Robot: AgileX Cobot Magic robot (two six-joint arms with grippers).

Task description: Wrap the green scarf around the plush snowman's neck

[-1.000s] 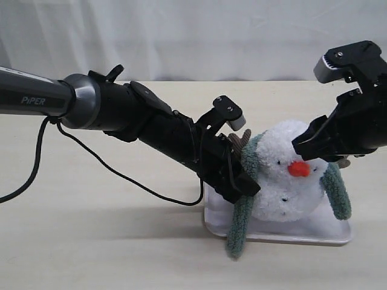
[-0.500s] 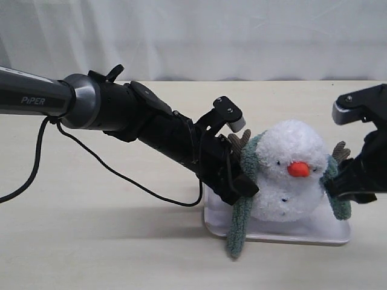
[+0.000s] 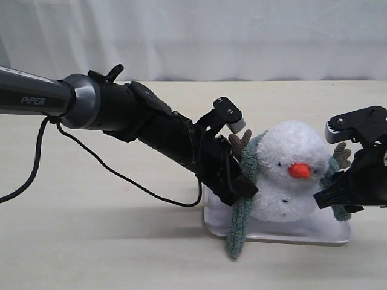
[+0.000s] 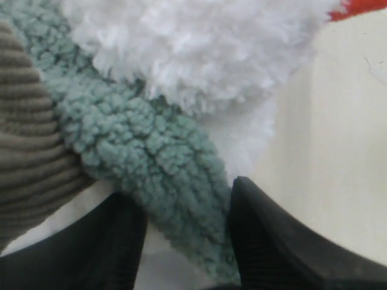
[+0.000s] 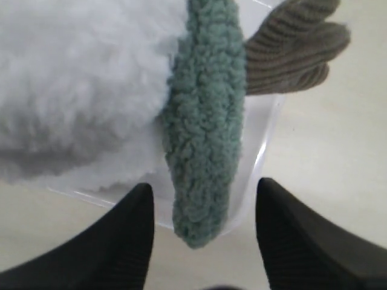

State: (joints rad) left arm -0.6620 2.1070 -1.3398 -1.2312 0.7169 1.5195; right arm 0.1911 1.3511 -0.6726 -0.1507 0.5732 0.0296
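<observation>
A: How do the two tools stand?

B: The right gripper [image 5: 205, 187] has its jaws apart, one on each side of the right end of the green scarf [image 5: 205, 121], and neither jaw touches the fleece. The left gripper [image 4: 184, 202] has the left strip between its jaws and both touch it. If they really press it, I cannot tell.

A: So what does this step need?

B: I think the right end must be taken and brought across the front. The jaws should close low, on the fleece only. The brown twig arm [image 5: 290, 42] is just beside the strip, and the rim of the white tray [image 5: 266, 142] is under it, so a grip too high or too deep can catch them. The left side should hold its strip firmly, otherwise the scarf may slide around the back.

A: And where is the scarf?

B: It seems to pass behind the plush snowman [image 3: 284, 202], and its ends hang on the left and on the right of it. The left end reaches the table [image 3: 121, 241] in front of the tray. Nothing crosses the snowman's neck [image 3: 275, 186] on the near side, under the carrot nose [image 3: 299, 171]. The fleece is thick and fuzzy, so it will probably squash much in a grip.
</observation>
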